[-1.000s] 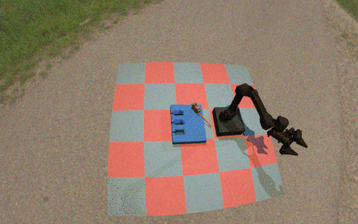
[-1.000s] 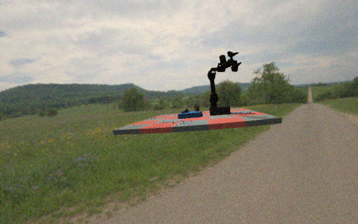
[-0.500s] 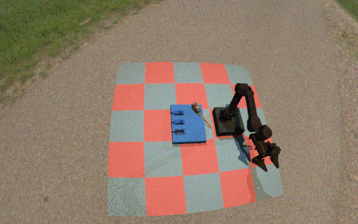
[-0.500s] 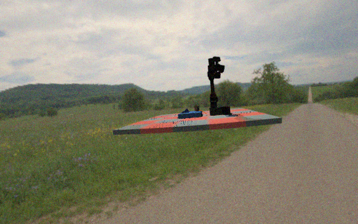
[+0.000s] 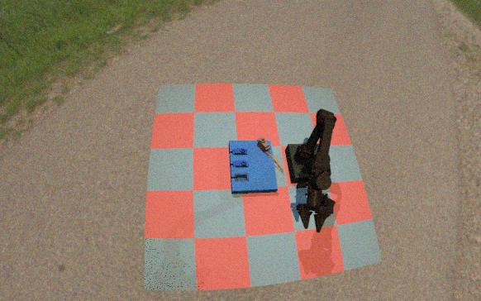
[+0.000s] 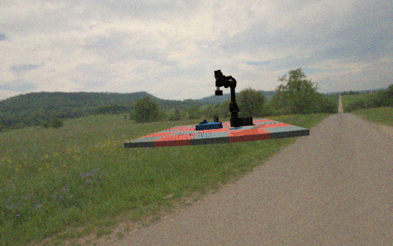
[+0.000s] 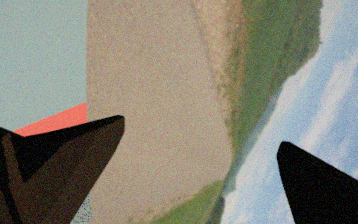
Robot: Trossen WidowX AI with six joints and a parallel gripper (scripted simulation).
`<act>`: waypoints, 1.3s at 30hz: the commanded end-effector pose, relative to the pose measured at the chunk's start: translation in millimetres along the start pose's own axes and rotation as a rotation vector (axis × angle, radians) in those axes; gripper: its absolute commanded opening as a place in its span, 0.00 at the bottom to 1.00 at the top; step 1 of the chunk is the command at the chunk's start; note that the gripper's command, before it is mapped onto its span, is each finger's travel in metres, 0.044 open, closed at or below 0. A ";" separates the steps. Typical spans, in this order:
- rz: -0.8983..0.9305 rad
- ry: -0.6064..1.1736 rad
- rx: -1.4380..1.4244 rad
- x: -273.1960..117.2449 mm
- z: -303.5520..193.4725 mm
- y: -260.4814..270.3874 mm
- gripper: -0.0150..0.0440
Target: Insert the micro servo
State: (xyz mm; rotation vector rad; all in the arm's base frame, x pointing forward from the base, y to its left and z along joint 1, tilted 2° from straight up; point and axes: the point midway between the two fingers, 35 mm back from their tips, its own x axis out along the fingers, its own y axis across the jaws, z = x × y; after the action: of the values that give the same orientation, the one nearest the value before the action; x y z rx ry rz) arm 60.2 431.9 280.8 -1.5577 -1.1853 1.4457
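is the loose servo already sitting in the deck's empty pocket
No, the brownish servo lies at the deck's edge, with its orange cable trailing off, and the pocket is unfilled.
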 end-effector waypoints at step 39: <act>1.100 0.530 0.616 -332.6 -138.8 327.8 1.00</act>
State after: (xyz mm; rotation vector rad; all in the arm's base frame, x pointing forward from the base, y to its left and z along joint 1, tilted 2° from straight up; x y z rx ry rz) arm 279.3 58.6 123.8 -2.0399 0.3873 1.5366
